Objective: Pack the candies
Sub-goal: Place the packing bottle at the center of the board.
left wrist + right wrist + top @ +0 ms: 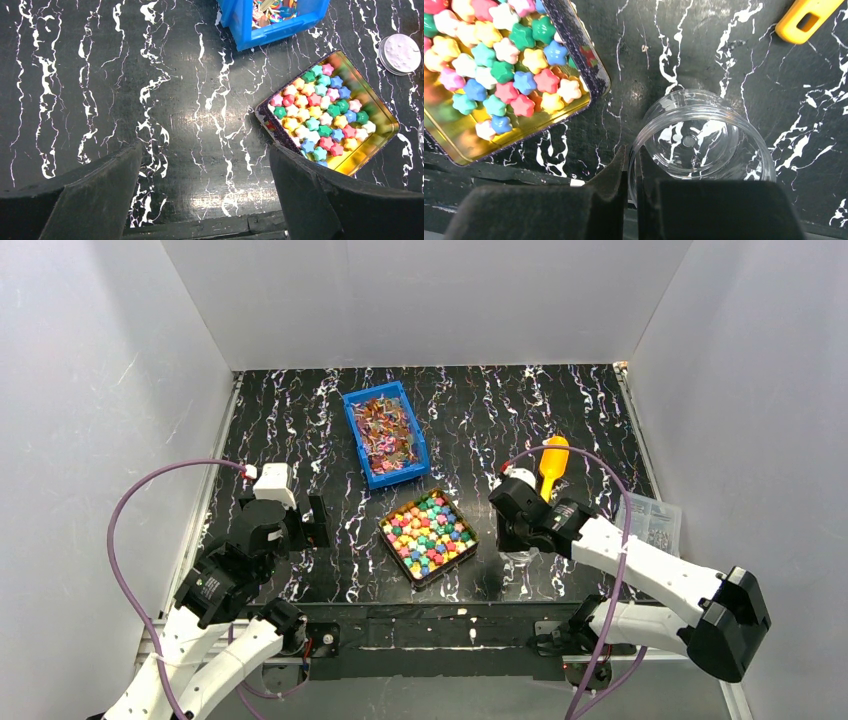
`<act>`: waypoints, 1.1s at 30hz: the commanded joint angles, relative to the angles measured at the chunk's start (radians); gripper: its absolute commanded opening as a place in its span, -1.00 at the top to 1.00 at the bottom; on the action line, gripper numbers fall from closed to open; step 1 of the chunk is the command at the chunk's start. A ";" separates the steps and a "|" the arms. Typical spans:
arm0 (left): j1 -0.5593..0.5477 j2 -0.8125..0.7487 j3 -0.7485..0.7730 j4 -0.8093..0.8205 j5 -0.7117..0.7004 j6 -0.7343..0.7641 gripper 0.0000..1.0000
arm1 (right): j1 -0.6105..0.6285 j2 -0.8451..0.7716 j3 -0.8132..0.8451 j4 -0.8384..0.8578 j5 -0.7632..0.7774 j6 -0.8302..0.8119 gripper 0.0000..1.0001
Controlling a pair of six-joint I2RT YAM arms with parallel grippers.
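Fingers of the right gripper [631, 162] are narrowed to a slit, with the rim of a clear jar [704, 145] pinched between them. Beyond their left side, the candies [499, 65] are heaped in a gold-lined tin [591, 75]. Farther right, a yellow handle [806, 20] is seen. The left gripper [205, 150] is spread wide over the table [100, 75], nothing held. Ahead of its right finger the tin is found, and a blue bin [270, 32] farther off.

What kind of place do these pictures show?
Most likely a robot test booth, not a home or shop: white walls enclose a black marbled table, with a tin of candies between the left arm and right arm.
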 commanded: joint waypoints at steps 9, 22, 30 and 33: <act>0.008 -0.003 0.019 -0.001 0.054 -0.024 -0.99 | 0.059 -0.021 -0.098 0.069 0.067 0.111 0.97; 0.008 -0.026 -0.015 -0.018 0.132 -0.049 -0.99 | 0.094 -0.063 -0.181 0.120 0.085 0.161 0.86; 0.008 -0.029 -0.017 -0.019 0.126 -0.051 -0.99 | 0.104 -0.090 -0.177 0.097 0.093 0.168 0.46; 0.008 -0.029 -0.017 -0.019 0.126 -0.051 -0.99 | 0.109 -0.102 -0.143 0.063 0.115 0.160 0.39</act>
